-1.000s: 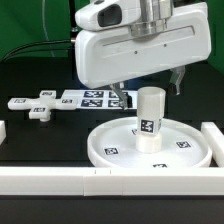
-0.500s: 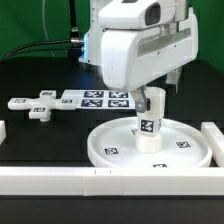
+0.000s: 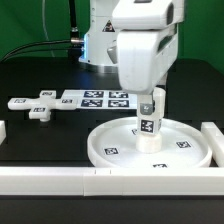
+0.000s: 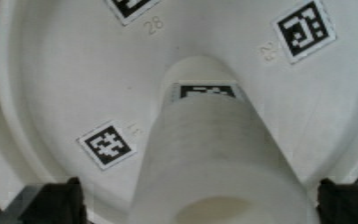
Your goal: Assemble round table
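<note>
Exterior view: the gripper point(image 3: 150, 104) hangs over the white post point(image 3: 149, 128), which stands upright at the middle of the disc point(image 3: 105, 150), its top between the fingers point(image 3: 160, 103).

Wrist view: the fingers point(image 4: 60, 203) are spread apart on either side of the post point(image 4: 211, 150), not clamping it. The disc point(image 4: 51, 80) lies beyond them.

In the exterior view the white wrist housing point(image 3: 143, 50) covers the post's point(image 3: 149, 128) top edge and most of the gripper point(image 3: 152, 100), and the post blocks the disc's point(image 3: 108, 150) rim at its 12 o'clock. The marker board's point(image 3: 90, 98) 3 o'clock end sits behind that housing. In the wrist view the dark fingers point(image 4: 51, 202) are cut by the frame, the post's near end is blurred, and finger-to-post contact cannot be told
</note>
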Motion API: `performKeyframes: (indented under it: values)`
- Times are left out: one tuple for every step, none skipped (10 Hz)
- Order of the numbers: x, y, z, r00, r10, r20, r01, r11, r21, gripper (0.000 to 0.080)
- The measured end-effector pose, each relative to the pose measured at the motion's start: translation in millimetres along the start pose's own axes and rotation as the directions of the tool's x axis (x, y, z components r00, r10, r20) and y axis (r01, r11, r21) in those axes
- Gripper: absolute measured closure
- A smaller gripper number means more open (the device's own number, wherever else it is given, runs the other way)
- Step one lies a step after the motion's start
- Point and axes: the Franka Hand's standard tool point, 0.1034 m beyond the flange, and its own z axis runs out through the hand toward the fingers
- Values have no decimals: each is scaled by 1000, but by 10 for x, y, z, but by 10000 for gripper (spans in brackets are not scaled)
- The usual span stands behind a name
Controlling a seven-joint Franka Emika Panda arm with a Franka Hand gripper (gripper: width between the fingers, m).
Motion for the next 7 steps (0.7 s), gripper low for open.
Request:
performKeyframes:
  values:
    - [19, -16, 17, 997, -73, 12, 73, 997, -2, 150]
    - [33, -26, 29, 985, -172, 26, 172, 985, -2, 150]
    - [41, -23, 38, 964, -263, 40, 263, 965, 0, 150]
    - [45, -17, 46, 930, -363, 56, 363, 932, 3, 150]
    - [40, -15, 49, 904, -422, 65, 423, 906, 7, 150]
    - [28, -12, 50, 884, -461, 70, 462, 887, 10, 150]
    - [19, -11, 52, 871, -486, 72, 486, 874, 13, 150]
